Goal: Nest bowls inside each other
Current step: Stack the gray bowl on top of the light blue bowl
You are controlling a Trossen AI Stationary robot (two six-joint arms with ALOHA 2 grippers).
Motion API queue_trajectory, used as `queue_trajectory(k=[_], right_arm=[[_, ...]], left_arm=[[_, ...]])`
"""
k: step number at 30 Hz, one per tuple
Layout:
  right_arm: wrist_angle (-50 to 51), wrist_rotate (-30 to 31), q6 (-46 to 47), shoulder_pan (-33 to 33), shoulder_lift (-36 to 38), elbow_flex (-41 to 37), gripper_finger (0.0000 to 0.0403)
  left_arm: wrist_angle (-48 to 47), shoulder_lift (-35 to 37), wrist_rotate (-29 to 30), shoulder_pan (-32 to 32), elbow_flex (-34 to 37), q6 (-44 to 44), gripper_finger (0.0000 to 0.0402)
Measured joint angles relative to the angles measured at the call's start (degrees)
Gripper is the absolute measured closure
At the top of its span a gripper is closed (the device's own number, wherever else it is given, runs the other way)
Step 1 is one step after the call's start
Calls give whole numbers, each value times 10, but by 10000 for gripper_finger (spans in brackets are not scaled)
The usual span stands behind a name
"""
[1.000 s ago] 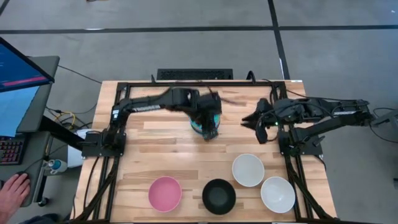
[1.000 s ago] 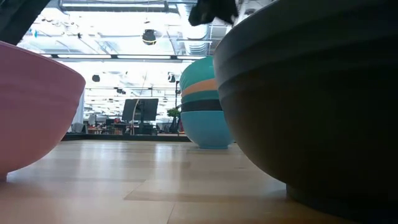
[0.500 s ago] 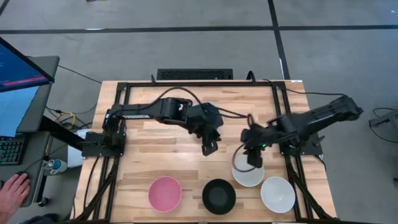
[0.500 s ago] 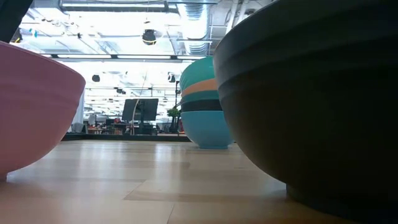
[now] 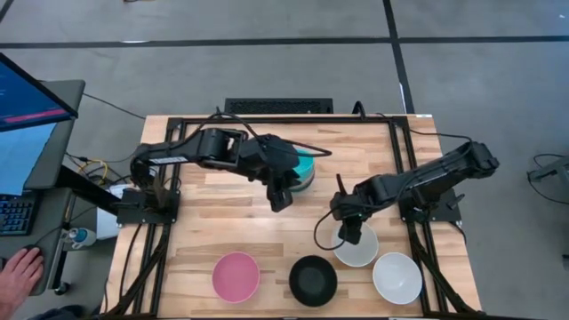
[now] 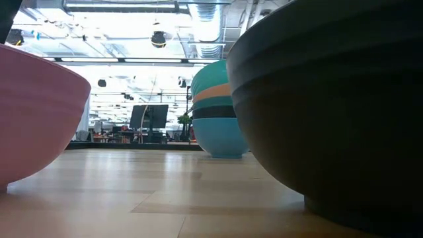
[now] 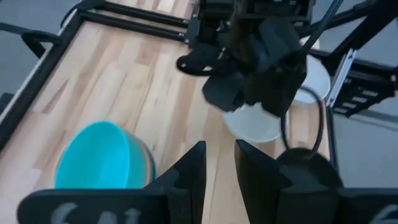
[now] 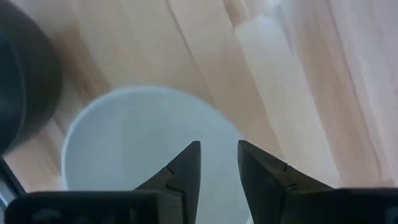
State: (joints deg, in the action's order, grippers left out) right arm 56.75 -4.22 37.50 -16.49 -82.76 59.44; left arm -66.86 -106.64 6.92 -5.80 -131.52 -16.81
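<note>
Progress check. I've got a nested stack [image 5: 305,171] going at upper centre of the high view, cyan bowl on top. From the low view [image 6: 218,109] I count bands of teal, orange, a dark one and blue at the base, so it looks like several bowls are already in; exact count I can't confirm.

Still loose on the surface [image 5: 196,222], in a row along the bottom of the high view: pink bowl [image 5: 236,276] at lower left of centre, black bowl [image 5: 313,280] next to it, near white bowl [image 5: 358,246] slightly higher, far white bowl [image 5: 396,278] at lower right. So four left to nest, by my read.

Right hand [image 5: 349,233] is over the back rim of the near white bowl; wrist view shows its fingers [image 8: 186,168] parted with a narrow gap, above the bowl's inside [image 8: 124,149], nothing gripped yet. I judge that's the next pick.

Left hand [image 5: 279,197] sits just left of the stack, fingers [image 7: 189,171] slightly apart, empty; the cyan bowl [image 7: 99,155] is beside it in its wrist view.

A person's hand [image 5: 18,271] is at the far lower left, off the surface.
</note>
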Motion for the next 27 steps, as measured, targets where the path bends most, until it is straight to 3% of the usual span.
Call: queue_trajectory(k=[7, 15, 27], right_arm=[[67, 9, -16, -15, 0, 0, 284], [75, 2, -25, -15, -1, 0, 286], [72, -5, -84, -6, -117, 0, 286]], left_arm=[[-11, 9, 14, 0, 0, 43, 327], [-17, 9, 15, 0, 0, 63, 327], [-15, 9, 15, 0, 0, 66, 327]])
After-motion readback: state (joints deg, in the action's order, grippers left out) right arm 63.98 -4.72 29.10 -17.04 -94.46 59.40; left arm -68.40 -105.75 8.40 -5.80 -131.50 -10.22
